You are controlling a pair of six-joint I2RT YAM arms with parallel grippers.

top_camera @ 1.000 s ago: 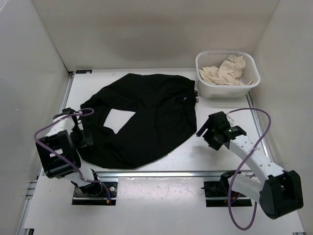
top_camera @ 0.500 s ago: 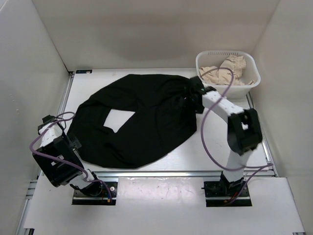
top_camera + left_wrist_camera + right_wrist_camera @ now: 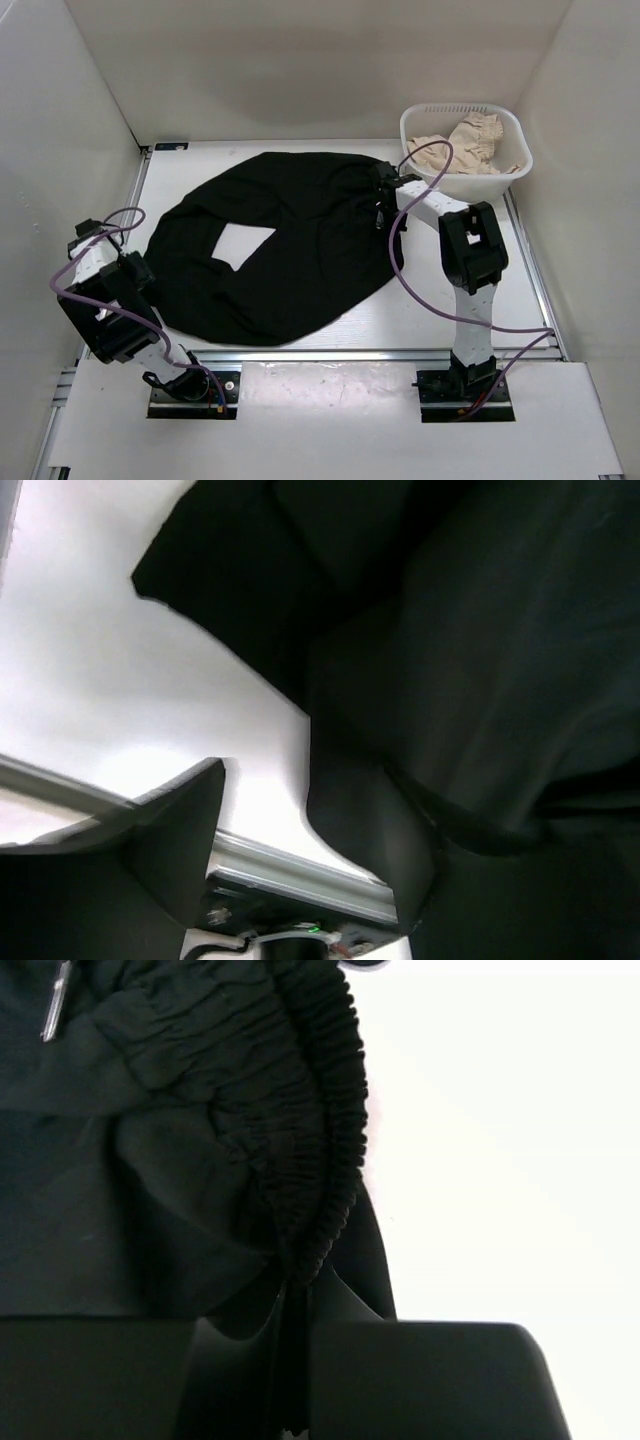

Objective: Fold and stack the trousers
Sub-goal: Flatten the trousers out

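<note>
The trousers point(image 3: 300, 240) lay spread across the middle of the table point(image 3: 440, 300), curled round so that a patch of bare tabletop showed through between the legs. They were not yet folded. Their outline had barely altered over the last second; what changed was at their far right corner. The right gripper point(image 3: 385, 195), which a second earlier had hung open off the near right side of the cloth, had swung across to the elastic waistband point(image 3: 320, 1130) and pinched shut on it. Its wrist view showed the gathered band running down between closed fingers. The left gripper point(image 3: 138, 272) had shifted only slightly along the left edge, and its jaws stood apart with nothing clamped. The hem lay against one finger point(image 3: 370, 850). One anchor looked set and the other pending, so the first fold seemed about to begin. Just beyond the waistband stood the basket point(image 3: 415, 175) with the beige cloth point(image 3: 460, 145) in it.
</note>
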